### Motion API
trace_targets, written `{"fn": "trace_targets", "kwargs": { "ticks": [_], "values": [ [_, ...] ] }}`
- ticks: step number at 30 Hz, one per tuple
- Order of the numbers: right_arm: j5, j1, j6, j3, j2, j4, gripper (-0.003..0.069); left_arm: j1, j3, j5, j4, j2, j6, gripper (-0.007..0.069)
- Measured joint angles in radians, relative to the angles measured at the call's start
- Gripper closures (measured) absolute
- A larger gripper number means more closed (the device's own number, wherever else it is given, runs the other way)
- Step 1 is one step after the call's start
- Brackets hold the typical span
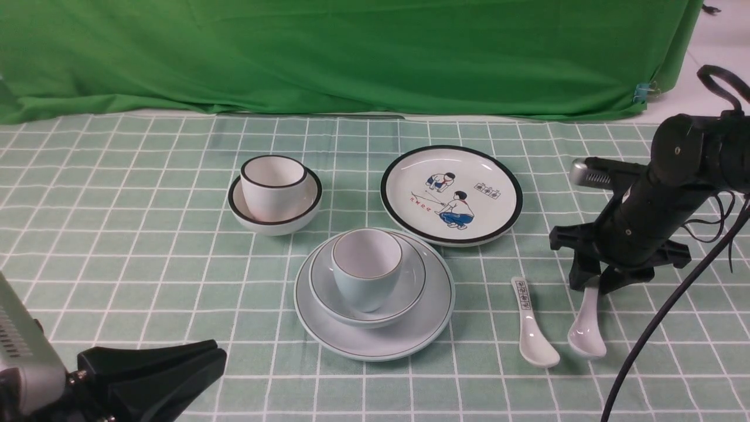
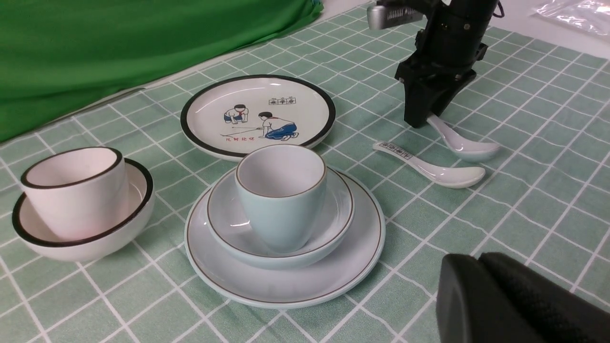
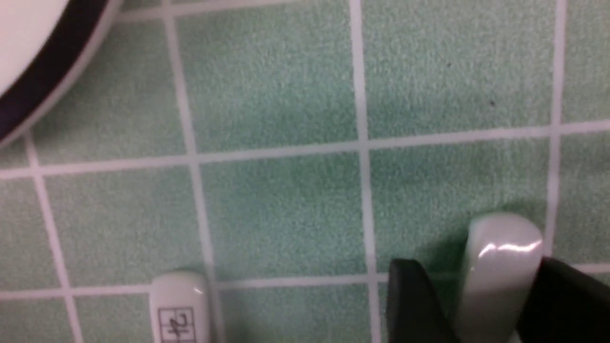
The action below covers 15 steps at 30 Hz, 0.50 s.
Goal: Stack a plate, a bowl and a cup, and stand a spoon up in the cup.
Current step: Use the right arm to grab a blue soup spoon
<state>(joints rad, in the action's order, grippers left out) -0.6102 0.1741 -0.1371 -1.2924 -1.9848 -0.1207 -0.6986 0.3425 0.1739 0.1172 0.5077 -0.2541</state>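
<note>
The pale blue cup (image 1: 366, 269) stands in the pale bowl (image 1: 410, 290), and the bowl sits on the plain plate (image 1: 436, 316) at the table's middle front. To their right the plain white spoon (image 1: 587, 334) lies on the cloth with its bowl end toward me. My right gripper (image 1: 592, 287) is down over the spoon's handle (image 3: 500, 257). It is open; the handle lies between the fingers, close against one and with a small gap to the other. My left gripper (image 1: 217, 354) is shut and empty, held up at the front left.
A second spoon (image 1: 530, 322) with black characters on its handle lies just left of the plain one. A cartoon plate (image 1: 451, 193) with a black rim sits behind the stack. A black-rimmed cup stands in a black-rimmed bowl (image 1: 275, 223) at the back left. Green cloth hangs behind.
</note>
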Motion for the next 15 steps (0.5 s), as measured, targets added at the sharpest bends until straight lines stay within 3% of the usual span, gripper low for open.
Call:
{"fn": "trace_targets", "kwargs": {
  "ticks": [5,12,15],
  "values": [
    [-0.022,0.006,0.063,-0.001,0.001,0.004,0.0480,0.000,0.000,0.000,0.000,0.000,0.000,0.0615],
    [-0.066,0.085,0.129,0.002,0.104,0.001,0.0477,0.000,0.000,0.000,0.000,0.000,0.004,0.0615],
    [0.039,0.172,0.158,0.034,0.249,0.002,0.0477,0.000,0.000,0.000,0.000,0.000,0.004,0.0615]
  ]
}}
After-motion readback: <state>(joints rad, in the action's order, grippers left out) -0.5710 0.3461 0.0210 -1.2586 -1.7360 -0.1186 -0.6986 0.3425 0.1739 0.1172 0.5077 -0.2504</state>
